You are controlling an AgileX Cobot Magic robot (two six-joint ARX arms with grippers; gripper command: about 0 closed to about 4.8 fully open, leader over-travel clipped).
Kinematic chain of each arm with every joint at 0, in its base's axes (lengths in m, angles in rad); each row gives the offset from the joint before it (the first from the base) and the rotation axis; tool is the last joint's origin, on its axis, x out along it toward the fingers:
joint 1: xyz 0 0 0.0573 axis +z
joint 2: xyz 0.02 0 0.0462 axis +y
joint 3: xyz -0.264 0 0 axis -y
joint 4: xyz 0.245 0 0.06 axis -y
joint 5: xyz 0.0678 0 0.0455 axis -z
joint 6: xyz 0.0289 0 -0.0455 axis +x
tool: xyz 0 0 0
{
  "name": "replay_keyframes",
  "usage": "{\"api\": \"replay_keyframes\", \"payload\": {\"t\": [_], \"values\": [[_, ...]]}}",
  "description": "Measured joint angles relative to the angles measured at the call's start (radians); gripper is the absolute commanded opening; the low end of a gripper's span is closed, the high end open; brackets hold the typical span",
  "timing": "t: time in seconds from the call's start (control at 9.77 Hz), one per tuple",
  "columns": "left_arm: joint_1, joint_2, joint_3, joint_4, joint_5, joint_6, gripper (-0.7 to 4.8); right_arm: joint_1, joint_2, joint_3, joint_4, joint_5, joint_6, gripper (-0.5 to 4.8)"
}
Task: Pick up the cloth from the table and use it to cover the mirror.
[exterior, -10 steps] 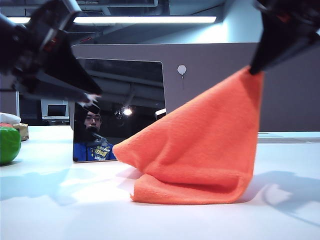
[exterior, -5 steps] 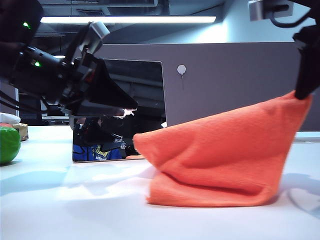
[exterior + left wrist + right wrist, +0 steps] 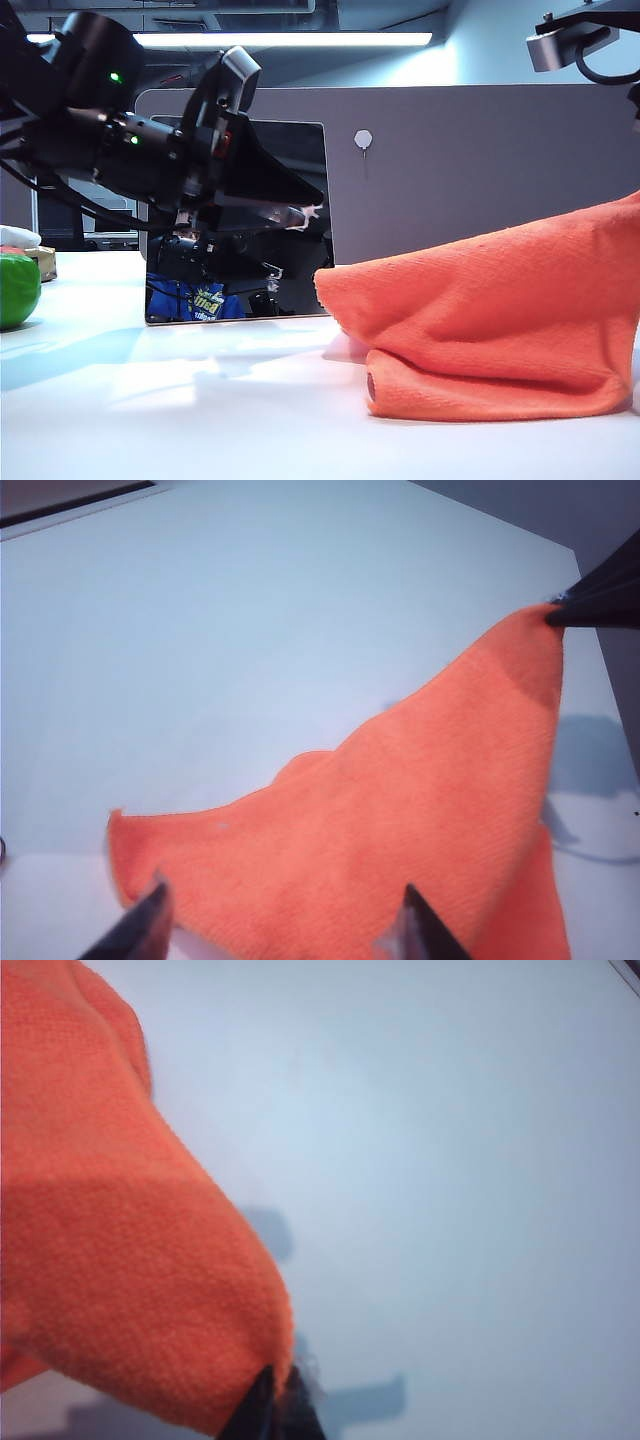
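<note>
The orange cloth (image 3: 500, 330) lies bunched on the white table (image 3: 150, 400), right of the mirror (image 3: 305, 160). One corner is lifted toward the right edge of the exterior view. My right gripper (image 3: 280, 1405) is shut on that raised corner; it is out of the exterior view, and its dark tip (image 3: 590, 600) shows in the left wrist view. My left gripper (image 3: 305, 213) hovers open in front of the mirror, pointing at the cloth's free left corner (image 3: 330, 285). Its fingers (image 3: 150, 920) are spread over the cloth (image 3: 400, 810) and grip nothing.
A green round object (image 3: 18, 290) sits at the far left of the table, with small items behind it. A tall grey partition (image 3: 480, 160) stands behind the mirror. The right arm's camera housing (image 3: 565, 40) hangs at the upper right.
My right gripper has dragged the cloth's corner rightward and lower, out of the exterior view, sliding the cloth off the mirror's front. My left arm has swung down and right across the mirror, jaws wider.
</note>
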Motion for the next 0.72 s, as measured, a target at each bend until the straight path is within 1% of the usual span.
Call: {"api": "replay_keyframes", "payload": {"t": [0.31, 0.41, 0.51, 0.72], "values": [[-0.002, 0.042, 0.002, 0.000, 0.019, -0.002, 2.92, 0.021, 0.000, 0.000, -0.021, -0.002, -0.021, -0.02], [-0.002, 0.069, 0.002, -0.005, 0.043, -0.002, 2.92, 0.080, 0.000, 0.000, -0.037, -0.003, -0.030, -0.02], [-0.002, 0.077, 0.004, -0.005, 0.044, -0.002, 2.92, 0.104, 0.000, 0.000, -0.040, -0.002, -0.031, -0.02], [-0.002, 0.119, 0.030, -0.011, 0.048, -0.002, 2.92, 0.230, 0.000, 0.000, -0.040, 0.034, -0.032, -0.02]]}}
